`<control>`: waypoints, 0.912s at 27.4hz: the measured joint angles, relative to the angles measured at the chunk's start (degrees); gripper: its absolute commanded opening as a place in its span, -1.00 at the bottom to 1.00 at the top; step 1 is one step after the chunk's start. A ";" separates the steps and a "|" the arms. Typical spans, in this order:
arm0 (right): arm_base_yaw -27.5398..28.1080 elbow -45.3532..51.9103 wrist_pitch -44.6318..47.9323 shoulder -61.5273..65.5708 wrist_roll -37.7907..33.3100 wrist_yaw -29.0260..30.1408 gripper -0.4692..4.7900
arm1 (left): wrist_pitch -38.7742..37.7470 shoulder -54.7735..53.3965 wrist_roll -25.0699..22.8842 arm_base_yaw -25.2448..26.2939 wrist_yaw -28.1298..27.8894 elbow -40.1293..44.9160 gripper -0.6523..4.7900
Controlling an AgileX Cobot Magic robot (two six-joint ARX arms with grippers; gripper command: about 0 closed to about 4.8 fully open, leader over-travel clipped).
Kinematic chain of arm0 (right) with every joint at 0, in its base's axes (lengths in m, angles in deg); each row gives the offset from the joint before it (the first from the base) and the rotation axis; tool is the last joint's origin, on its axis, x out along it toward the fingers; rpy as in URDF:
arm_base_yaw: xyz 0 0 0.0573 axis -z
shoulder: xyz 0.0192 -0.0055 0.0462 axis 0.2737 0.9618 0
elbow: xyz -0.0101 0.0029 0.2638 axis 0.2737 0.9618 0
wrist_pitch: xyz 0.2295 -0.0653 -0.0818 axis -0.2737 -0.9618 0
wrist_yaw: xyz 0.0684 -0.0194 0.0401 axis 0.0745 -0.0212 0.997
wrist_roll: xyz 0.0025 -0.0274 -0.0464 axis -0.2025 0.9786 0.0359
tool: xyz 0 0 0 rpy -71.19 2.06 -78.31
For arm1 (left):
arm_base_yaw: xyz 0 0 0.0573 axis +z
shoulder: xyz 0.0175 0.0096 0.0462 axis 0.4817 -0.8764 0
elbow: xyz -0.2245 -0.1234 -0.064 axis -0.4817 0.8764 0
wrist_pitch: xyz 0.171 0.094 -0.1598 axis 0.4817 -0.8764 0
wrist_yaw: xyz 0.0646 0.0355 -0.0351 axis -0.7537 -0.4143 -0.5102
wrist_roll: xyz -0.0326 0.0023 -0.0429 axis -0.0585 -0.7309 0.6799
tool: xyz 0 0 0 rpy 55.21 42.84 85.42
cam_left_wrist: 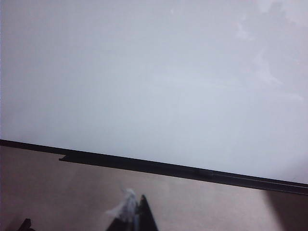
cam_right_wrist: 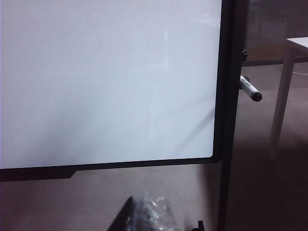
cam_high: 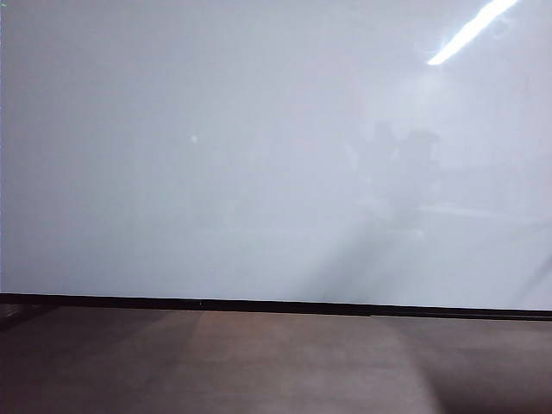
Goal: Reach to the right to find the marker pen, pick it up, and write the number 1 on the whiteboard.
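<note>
The whiteboard [cam_high: 259, 155] is a big glossy white panel with a thin black bottom edge, and it fills the exterior view; neither arm shows there. In the right wrist view the marker pen [cam_right_wrist: 250, 89], white-barrelled with a dark end, sticks out just past the black right edge of the whiteboard [cam_right_wrist: 106, 82]. My right gripper [cam_right_wrist: 147, 211] is low and well short of the pen, its fingers together in a point with clear wrapping on them. In the left wrist view my left gripper [cam_left_wrist: 137, 211] is also closed to a point, holding nothing, below the whiteboard [cam_left_wrist: 144, 72].
A black upright post [cam_right_wrist: 231, 120] runs along the board's right side. Beyond it stands a white table leg [cam_right_wrist: 281, 96]. A brownish surface [cam_high: 259, 362] lies below the board.
</note>
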 measured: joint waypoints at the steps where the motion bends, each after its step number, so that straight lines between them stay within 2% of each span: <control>1: 0.00 0.00 0.00 0.00 0.00 0.00 -0.84 | 0.00 0.00 0.00 0.00 0.00 0.00 -0.78; 10: 0.00 0.00 -1.09 0.00 0.22 -0.02 -0.84 | 0.02 0.00 0.00 0.00 0.00 0.00 -0.78; 12: 0.00 -0.28 -1.16 0.00 -0.07 0.09 -0.79 | 0.61 0.00 0.96 0.00 0.00 -0.02 -0.78; 16: 0.00 -6.56 -2.34 0.11 -0.24 1.62 -0.14 | 1.27 -0.13 7.15 -0.02 0.11 -3.30 -0.78; 20: 0.02 -18.23 -2.10 1.09 -0.20 -0.22 0.70 | 1.38 -0.13 8.15 -0.04 1.81 -10.43 -0.78; 22: 0.04 -24.11 -2.51 4.15 0.33 -1.68 0.82 | 0.31 -0.98 7.56 -0.04 2.45 -14.67 -0.78; 25: 0.04 -32.59 -2.84 11.32 2.97 -1.79 0.82 | -1.05 -4.48 7.30 -0.04 3.04 -19.98 -0.78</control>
